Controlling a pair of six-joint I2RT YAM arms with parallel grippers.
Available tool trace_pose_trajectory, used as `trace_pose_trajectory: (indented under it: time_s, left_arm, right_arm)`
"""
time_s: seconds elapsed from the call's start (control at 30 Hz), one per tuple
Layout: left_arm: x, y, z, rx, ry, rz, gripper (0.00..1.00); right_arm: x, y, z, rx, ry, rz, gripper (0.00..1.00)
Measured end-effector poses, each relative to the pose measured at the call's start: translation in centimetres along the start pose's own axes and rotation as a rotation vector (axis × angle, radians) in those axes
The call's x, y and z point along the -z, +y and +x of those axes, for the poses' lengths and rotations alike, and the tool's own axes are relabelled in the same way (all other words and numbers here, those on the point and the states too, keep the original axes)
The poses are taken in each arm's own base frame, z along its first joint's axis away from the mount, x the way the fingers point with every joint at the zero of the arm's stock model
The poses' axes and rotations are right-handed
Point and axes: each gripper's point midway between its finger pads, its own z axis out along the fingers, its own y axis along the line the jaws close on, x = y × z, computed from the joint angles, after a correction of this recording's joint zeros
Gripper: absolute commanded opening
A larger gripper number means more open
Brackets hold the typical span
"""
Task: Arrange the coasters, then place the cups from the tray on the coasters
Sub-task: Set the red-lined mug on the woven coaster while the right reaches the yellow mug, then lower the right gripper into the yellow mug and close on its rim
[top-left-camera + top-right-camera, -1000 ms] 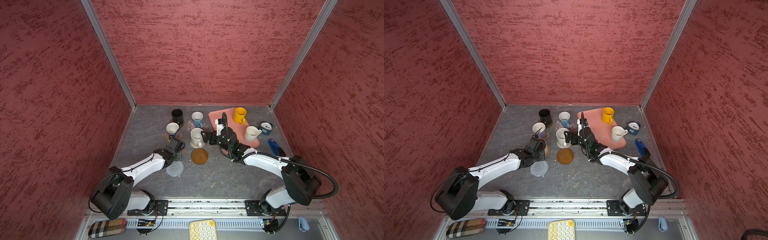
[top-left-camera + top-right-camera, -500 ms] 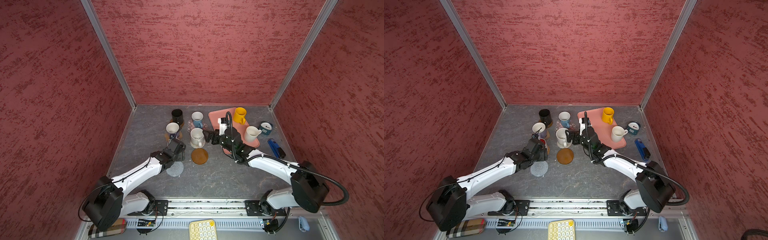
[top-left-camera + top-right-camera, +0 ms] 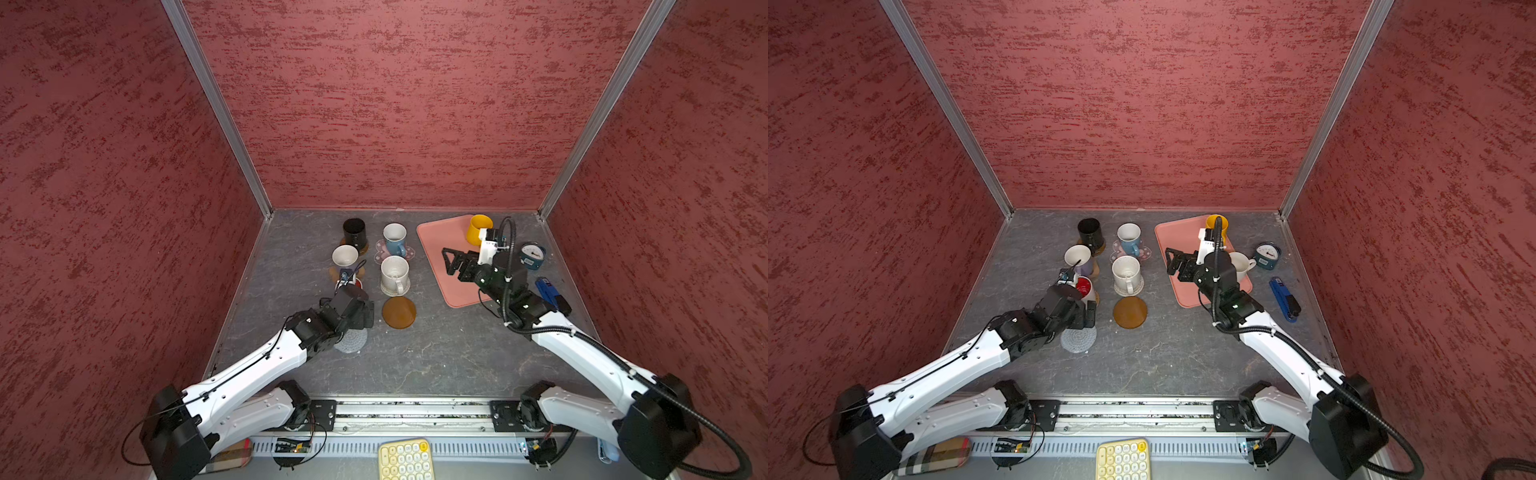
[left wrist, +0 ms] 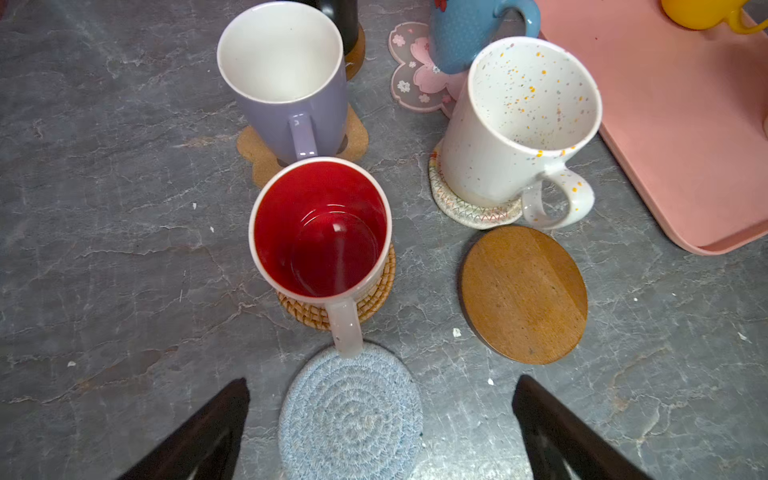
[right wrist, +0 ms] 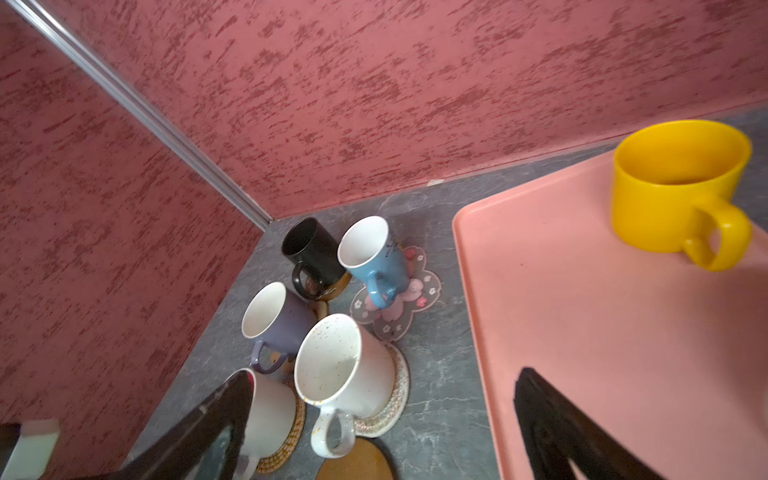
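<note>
Fingers (image 4: 212, 432) of left gripper (image 4: 380, 380) and right gripper (image 3: 448, 262) stand spread, empty; advise the right straddle yellow cup (image 5: 648, 216) wall squarely

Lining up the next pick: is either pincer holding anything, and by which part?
Nothing is held. The left pincer stands open, clear of the handle of the red-lined mug; the right pincer is open by the pink tray.

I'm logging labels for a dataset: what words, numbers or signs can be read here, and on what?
No text is legible in any view.
Teal clock: dial markings too small to read.
Pale yellow keypad: key legends too small to read.
Light blue mug: dark marking near the rim, too blurred to read.
</note>
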Motion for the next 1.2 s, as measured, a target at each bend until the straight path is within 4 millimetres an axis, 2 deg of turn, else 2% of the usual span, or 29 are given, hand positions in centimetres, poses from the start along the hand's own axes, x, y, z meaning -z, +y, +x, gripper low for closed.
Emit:
trace_pose_trajectory:
  time_s: [0.27,0.37,0.5,0.63,0.77,0.9,1.0,1.2]
  left_arm:
    - [0.9,-3.0,-0.8,-0.063,-0.011,0.036,1.00]
    - [0.8,-4.3,-1.3,-0.083,-0.010,0.049,1.00]
    - [0.3,-5.9,-2.1,-0.102,-0.013,0.066,1.00]
    - [-0.4,-7.5,-3.1,-0.121,-0.025,0.084,1.00]
    - [-1.5,-9.4,-4.4,-0.141,-0.037,0.103,1.00]
    - [-3.2,-11.4,-5.6,-0.161,-0.037,0.127,1.00]
    - [-4.6,-12.1,-6.0,-0.152,-0.024,0.159,1.00]
    - [-6.2,-12.1,-7.3,-0.095,-0.014,0.234,1.00]
  right_arm:
    - [3.0,-7.4,-3.1,-0.117,-0.066,0.148,0.99]
    - [3.8,-10.7,-3.4,-0.194,-0.083,0.193,0.99]
    - [4.1,-14.7,-2.5,-0.269,-0.070,0.271,0.97]
    - [3.1,-15.8,-2.0,-0.253,-0.025,0.306,0.92]
    - [1.7,-16.6,-2.9,-0.198,-0.004,0.333,0.79]
    - [-0.8,-17.9,-4.3,-0.130,0.054,0.373,0.69]
    - [-2.7,-19.1,-4.6,-0.088,0.103,0.402,0.61]
    - [-5.2,-21.5,-3.0,-0.045,0.213,0.450,0.62]
